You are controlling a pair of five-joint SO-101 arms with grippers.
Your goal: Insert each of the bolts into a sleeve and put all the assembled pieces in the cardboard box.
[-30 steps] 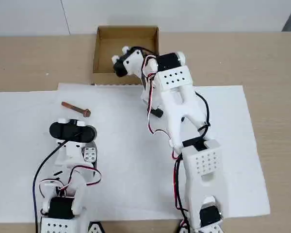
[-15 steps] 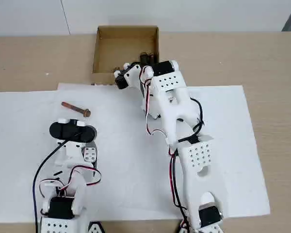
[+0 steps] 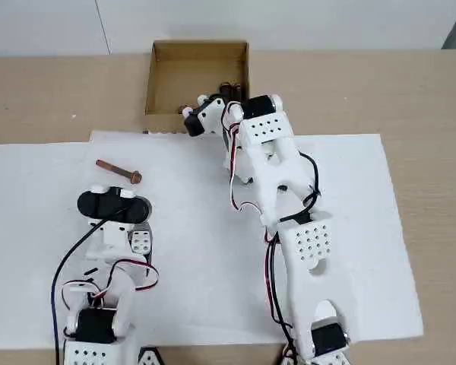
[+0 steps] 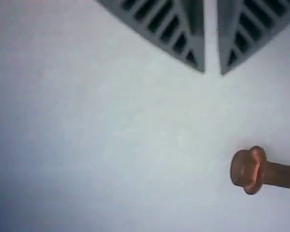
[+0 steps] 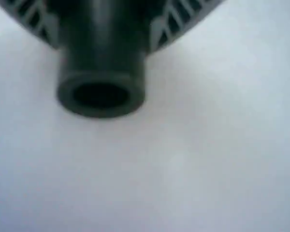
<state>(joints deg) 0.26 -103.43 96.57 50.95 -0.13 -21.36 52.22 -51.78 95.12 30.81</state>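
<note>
Near edge of the worktop (image 3: pixel 429 99): both arms rose from their bases on a white paper sheet (image 3: pixel 197 266).

Left arm (image 3: pixel 110 255) was folded short, its head low over the paper. Left end effector (image 4: pixel 212 71): the grey ribbed fingers (image 4: pixel 181 34) were clenched to a thin slit with nothing between them, and they hung over bare paper.

Just beyond it lay the bolt (image 3: pixel 118 170) (image 4: pixel 261 171). It was copper-coloured and flat on the paper, with its flanged head towards the left arm and its shank running away at a slant. It lay free, with no sleeve on it, apart from the fingers and well apart from the box.

Right arm (image 3: pixel 289 190) was stretched long across the paper, and its head was at the paper's far edge, just short of the box's near wall. Right end effector (image 5: pixel 102 26): clamped on a black sleeve (image 5: pixel 101 92), a finger on either side. The sleeve's open bore stuck out past the fingertips, above white paper. I could not tell whether the sleeve touched the sheet.

Farthest out was the cardboard box (image 3: pixel 178 80), open-topped, on bare worktop just past the paper. A few dark pieces (image 3: pixel 226 89) lay inside against the wall on the right arm's side; they were too small to make out.
</note>
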